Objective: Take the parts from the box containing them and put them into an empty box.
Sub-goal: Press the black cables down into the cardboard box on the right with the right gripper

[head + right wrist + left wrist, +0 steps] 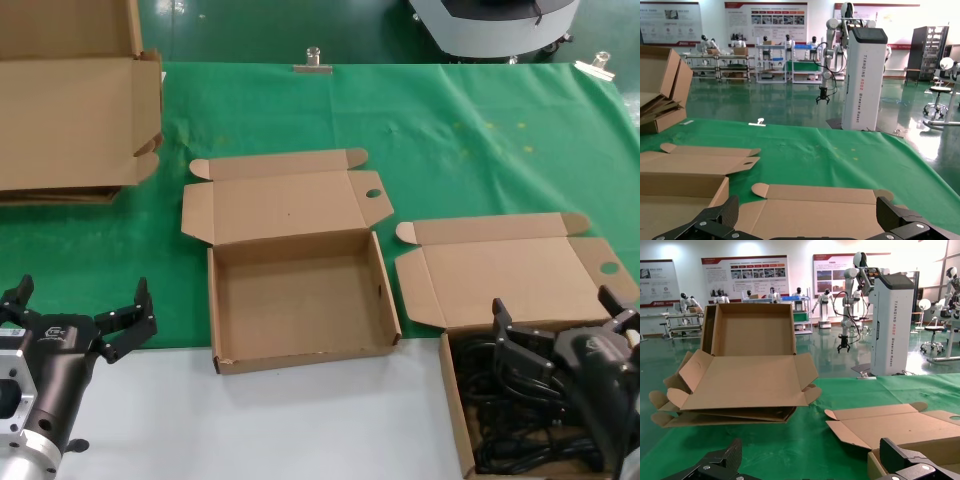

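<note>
Two shallow brown mailer boxes lie open on the green cloth (480, 140), lids folded back flat. The box containing the parts (455, 400) sits directly under the right gripper (560, 330), its tray filled with a tangle of black cables (500, 440); its lid (510, 275) stretches away beyond the fingertips, the round hole near the far right corner. The right gripper hovers just above the cables with its black fingers spread apart, gripping nothing. In the right wrist view the same spread fingers (715, 220) frame that lid (815, 210).

The empty box (300, 300) lies to the left of the right gripper and ahead and to the right of the left gripper (80, 315), its bare tray straddling the edge where the cloth meets the white tabletop (300, 420). Its lid (285, 200) lies flat on the cloth behind it.

The left gripper hangs over the near left edge of the cloth, apart from both boxes, fingers wide and holding nothing; its wrist view shows the two fingertips (722, 457) low in the picture.

Well ahead of the left gripper, at the far left of the cloth, stands a stack of much larger plain cartons (70, 100). Two metal clips (312, 62) pin the cloth's far edge.
</note>
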Robot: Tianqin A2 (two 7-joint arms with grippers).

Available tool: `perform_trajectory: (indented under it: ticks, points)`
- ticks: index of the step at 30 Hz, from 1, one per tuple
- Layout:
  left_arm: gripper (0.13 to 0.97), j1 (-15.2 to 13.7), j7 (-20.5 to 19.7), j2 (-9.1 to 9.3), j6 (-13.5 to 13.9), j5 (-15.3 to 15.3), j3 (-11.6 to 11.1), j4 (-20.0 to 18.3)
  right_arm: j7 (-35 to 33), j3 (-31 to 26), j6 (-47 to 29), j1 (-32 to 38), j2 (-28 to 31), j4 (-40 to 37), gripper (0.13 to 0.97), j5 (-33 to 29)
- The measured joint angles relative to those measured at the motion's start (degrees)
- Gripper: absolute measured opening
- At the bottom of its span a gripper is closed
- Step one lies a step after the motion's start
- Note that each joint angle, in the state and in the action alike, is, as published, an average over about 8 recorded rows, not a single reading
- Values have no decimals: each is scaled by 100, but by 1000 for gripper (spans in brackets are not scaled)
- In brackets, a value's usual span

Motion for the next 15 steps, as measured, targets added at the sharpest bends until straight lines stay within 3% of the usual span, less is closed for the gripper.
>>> perform_trajectory:
  ticks: [15]
  points:
    - [965, 0, 0, 0, 0, 0, 0, 0, 0, 0, 0, 0, 0, 0, 966, 0]
